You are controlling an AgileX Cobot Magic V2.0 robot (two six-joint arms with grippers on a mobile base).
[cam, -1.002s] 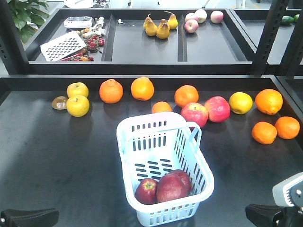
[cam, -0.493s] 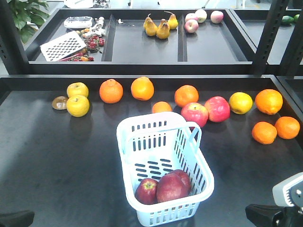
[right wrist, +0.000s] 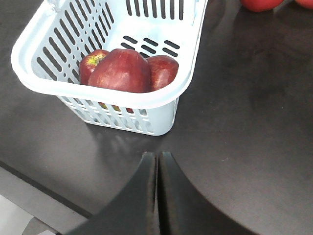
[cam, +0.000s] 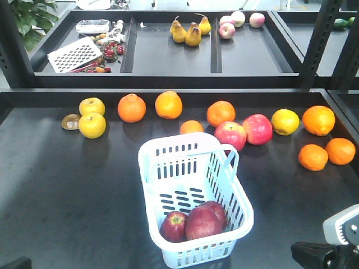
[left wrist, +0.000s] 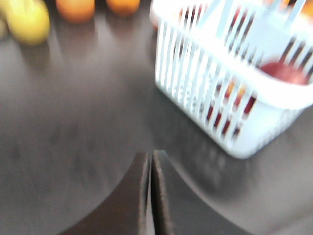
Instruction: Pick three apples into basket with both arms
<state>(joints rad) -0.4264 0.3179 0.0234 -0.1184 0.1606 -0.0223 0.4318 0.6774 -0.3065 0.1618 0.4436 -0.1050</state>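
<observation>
1. The right hand (right wrist: 157, 161) is closed and holds nothing; its two fingers lie pressed together above the dark bench (right wrist: 254, 122), just beside the near end of the basket (right wrist: 161, 98).
2. The left hand (left wrist: 150, 164) is closed and empty too, with its fingers touching each other. Its wrist view is blurred, and the basket (left wrist: 274, 90) stands to the upper right of it.
3. The pale blue-white basket (cam: 168, 162) stands on the bench (cam: 67, 190) near the front edge, upright. Inside, at its near end, three dark red apples (right wrist: 120, 71) lie close together and touch each other. One of them shows a yellow-green patch near the stem.
4. Behind the basket, two lighter red apples (cam: 242, 133) lie side by side on the bench, among several oranges (cam: 168, 105) and some yellow round fruits (cam: 92, 124).
5. On the far shelf (cam: 168, 59), one compartment holds yellow pears (cam: 189, 31), and the next compartment on the right holds pale pink apples (cam: 233, 23). The left compartment holds a white grater (cam: 74, 54) and small red fruits.
6. Compared with one second ago, the left arm has drawn back: only a small dark tip remains at the lower left corner of the front view. The right arm and the fruit have not moved.
</observation>
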